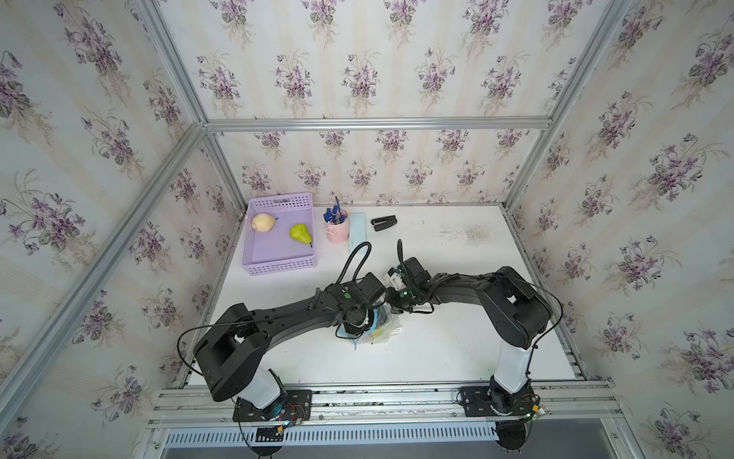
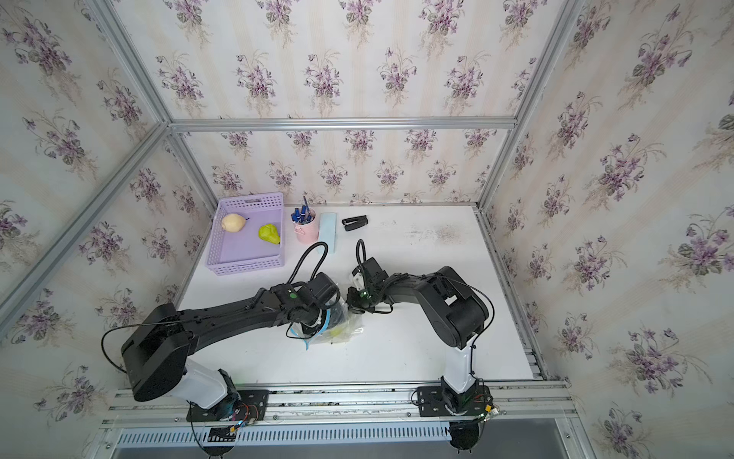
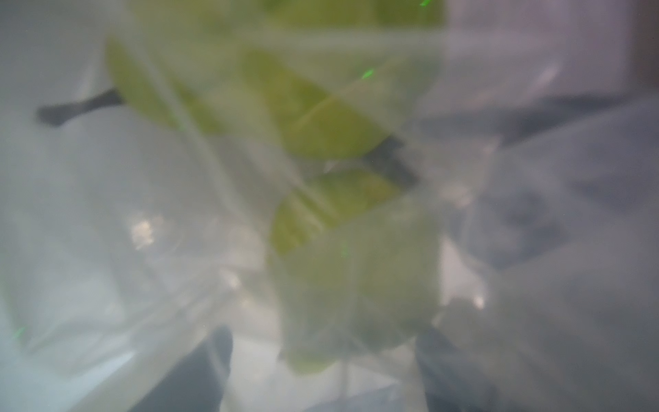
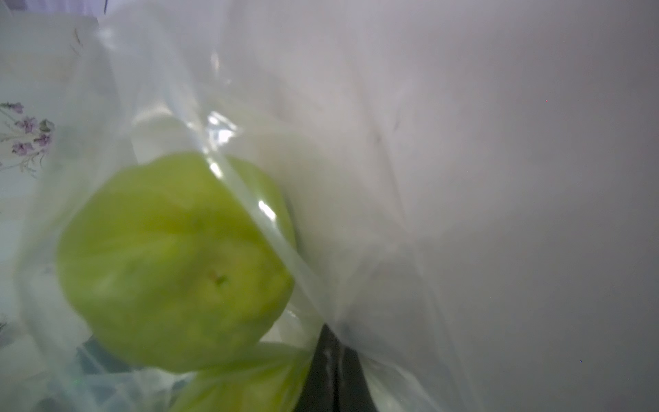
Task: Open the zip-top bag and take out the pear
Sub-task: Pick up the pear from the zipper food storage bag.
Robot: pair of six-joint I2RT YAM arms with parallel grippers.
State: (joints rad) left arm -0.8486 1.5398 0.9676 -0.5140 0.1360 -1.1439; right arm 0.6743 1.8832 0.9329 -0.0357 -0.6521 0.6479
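The clear zip-top bag point(image 1: 388, 330) point(image 2: 346, 329) lies crumpled at mid-table, its light-blue zip strip point(image 1: 354, 344) curling out toward the front. The green pear point(image 4: 171, 264) point(image 3: 356, 281) sits inside it, seen through plastic. My left gripper point(image 3: 324, 342) reaches into the bag's mouth, open. Its dark fingers point(image 3: 199, 374) stand wide apart on either side of the pear's near end, with gaps showing. My right gripper point(image 4: 331, 356) is shut on a fold of the bag's film beside the pear. In both top views the arms' wrists hide the fingertips.
At the back left a lavender basket point(image 1: 280, 268) holds a pale yellow pear point(image 1: 263, 221) and a green pear point(image 1: 300, 233). A pink pen cup point(image 1: 337, 231), a light-blue case point(image 1: 356, 234) and a black stapler point(image 1: 384, 222) stand along the back. Walls enclose three sides.
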